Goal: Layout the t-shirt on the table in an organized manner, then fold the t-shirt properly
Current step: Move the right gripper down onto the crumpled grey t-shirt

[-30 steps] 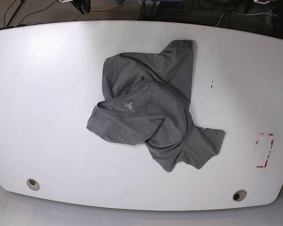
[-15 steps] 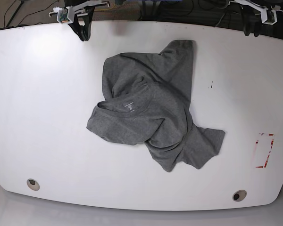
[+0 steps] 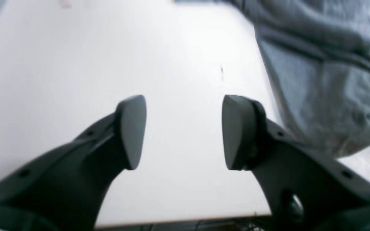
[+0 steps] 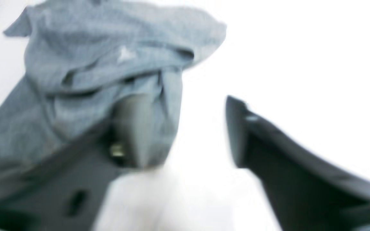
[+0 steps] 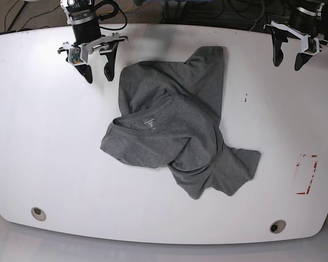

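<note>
Crumpled grey t-shirt [image 5: 175,136] lay in a bunched heap near the middle of the white table [image 5: 44,153], collar facing up and one sleeve trailing toward the red tape mark [image 5: 306,174]. Right gripper [image 5: 97,73] hovered just beside the shirt's far edge, jaws apart and empty. Left gripper [image 5: 287,59] hung well apart from the fabric, also spread wide.

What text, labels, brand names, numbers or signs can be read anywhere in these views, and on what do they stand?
None can be read.
White print inside the collar of the t-shirt: too small in the base view, a blurred pale smudge in the right wrist view.
Red tape marks on the table: plain corner marks, no lettering.
Left gripper and right gripper: no legible markings.
</note>
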{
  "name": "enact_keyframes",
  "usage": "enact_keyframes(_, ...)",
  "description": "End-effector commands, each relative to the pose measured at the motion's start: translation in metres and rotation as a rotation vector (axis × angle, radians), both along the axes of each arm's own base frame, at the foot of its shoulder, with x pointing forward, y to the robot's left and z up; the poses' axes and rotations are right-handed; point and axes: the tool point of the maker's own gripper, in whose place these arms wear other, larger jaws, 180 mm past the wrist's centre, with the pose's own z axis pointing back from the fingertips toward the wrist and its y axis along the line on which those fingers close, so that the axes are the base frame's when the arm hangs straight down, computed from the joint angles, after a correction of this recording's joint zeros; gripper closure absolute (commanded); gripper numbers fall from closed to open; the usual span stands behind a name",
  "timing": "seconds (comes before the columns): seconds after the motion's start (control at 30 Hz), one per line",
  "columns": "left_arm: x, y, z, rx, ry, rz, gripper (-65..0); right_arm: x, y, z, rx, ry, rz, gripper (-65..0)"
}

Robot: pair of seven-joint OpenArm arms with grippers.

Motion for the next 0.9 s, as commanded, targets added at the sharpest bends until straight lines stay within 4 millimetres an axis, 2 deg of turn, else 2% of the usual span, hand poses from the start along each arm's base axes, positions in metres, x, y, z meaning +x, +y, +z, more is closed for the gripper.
enact_keyframes(0.0, 0.007, -0.002, 0.013, -0.008, -0.054, -0.016, -35.6, 0.012, 0.022, 0.012, 0.031, -0.038, 0.062, -46.9)
enact_keyframes(0.17, 0.015, -0.002, 0.018, -0.006, -0.081, -0.018, -35.7, 0.023, 0.06, 0.013, 0.033, -0.027, 0.226, -55.2)
enact_keyframes(0.3, 0.016, -0.003, 0.019, -0.006, -0.086, -0.02, -35.7, 0.028, 0.097, 0.019, 0.035, -0.04, 0.372, -56.6)
enact_keyframes(0.4, 0.017, -0.004, 0.02, -0.008, -0.09, -0.026, -35.6, 0.035, 0.115, 0.025, 0.018, -0.06, 0.455, -56.3)
enact_keyframes(0.57, 0.016, -0.01, 0.02, -0.017, -0.089, -0.057, -35.3, 0.047, 0.137, 0.029, -0.016, -0.059, 0.545, -52.3)
enact_keyframes(0.87, 0.011, 0.0, 0.025, 0.012, -0.088, -0.067, -35.3, 0.073, 0.156, 0.003, -0.064, 0.005, 0.62, -48.4)
